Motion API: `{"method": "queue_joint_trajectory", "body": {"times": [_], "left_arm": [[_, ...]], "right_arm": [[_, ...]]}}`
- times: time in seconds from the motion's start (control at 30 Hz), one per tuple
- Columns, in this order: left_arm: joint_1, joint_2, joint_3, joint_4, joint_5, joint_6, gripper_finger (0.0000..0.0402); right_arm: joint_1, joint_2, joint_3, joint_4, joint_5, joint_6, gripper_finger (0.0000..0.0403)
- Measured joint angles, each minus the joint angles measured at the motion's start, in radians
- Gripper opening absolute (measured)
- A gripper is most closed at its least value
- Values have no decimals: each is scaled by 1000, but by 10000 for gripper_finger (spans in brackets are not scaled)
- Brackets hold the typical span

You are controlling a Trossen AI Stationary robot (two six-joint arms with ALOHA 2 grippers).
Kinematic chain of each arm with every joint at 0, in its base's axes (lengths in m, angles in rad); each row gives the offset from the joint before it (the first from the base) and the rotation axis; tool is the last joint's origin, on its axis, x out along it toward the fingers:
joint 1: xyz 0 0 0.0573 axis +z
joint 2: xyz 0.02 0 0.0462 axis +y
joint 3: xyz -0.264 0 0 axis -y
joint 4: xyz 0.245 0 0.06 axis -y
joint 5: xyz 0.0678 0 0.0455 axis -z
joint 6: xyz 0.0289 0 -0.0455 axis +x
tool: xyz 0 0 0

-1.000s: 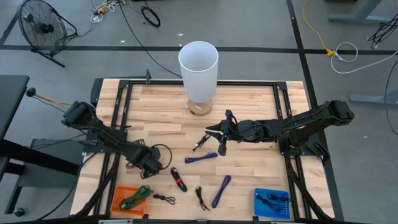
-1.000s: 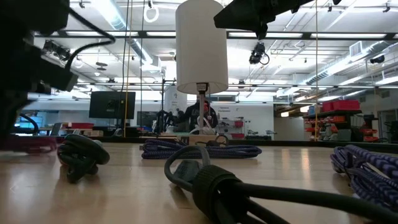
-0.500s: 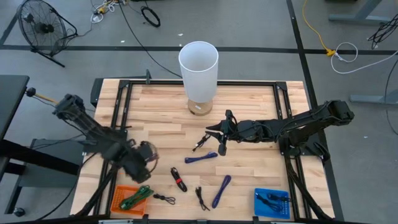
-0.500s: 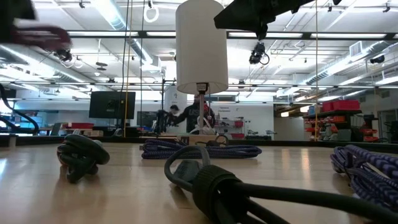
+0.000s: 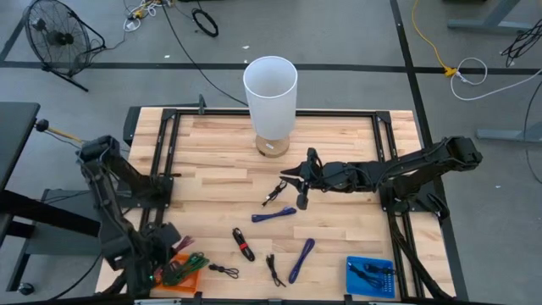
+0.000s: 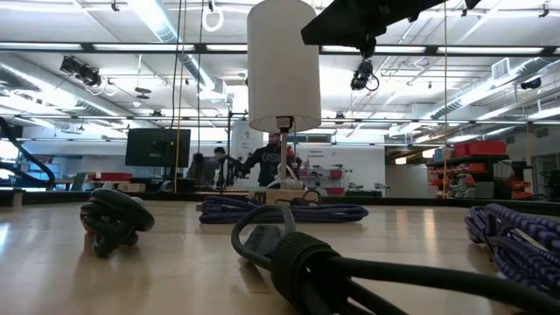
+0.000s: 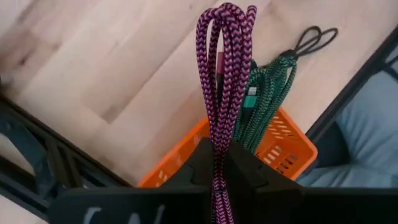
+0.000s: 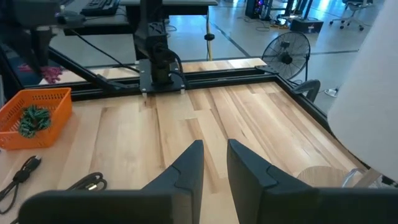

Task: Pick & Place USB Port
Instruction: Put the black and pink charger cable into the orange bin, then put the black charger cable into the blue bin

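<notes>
While hanging above the bin: left gripper (image 7: pixel 219 163) clamps purple cable (image 7: pixel 224 68)
Cable axis: across the fingers, roughly level
Right gripper (image 8: pixel 213 163): slightly apart, empty, mid-table

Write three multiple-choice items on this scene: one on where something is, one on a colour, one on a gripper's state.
1. Where is the left gripper?
A. beside the white cylinder
B. above the orange basket
C. over the blue tray

2. What colour is the cable that the left gripper holds?
A. purple
B. yellow
C. white

3. What is the right gripper doing?
A. gripping a red cable
B. pressing on the blue tray
C. holding nothing above the table

Answers:
1 B, the left wrist view shows the orange basket just below it.
2 A, the braided loop is purple.
3 C, its fingers have only bare wood between them.
</notes>
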Motion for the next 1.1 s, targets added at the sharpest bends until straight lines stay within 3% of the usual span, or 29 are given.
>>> {"method": "queue_joint_trajectory", "body": {"times": [0.2,0.63,1.1], "left_arm": [[-24,59,0,29,58,-60,18],[-8,96,0,70,65,-5,25],[-8,96,0,105,65,39,80]], "right_arm": [[-10,0,0,0,0,1,70],[-10,0,0,-7,-1,-1,70],[-10,0,0,-7,0,-2,70]]}}
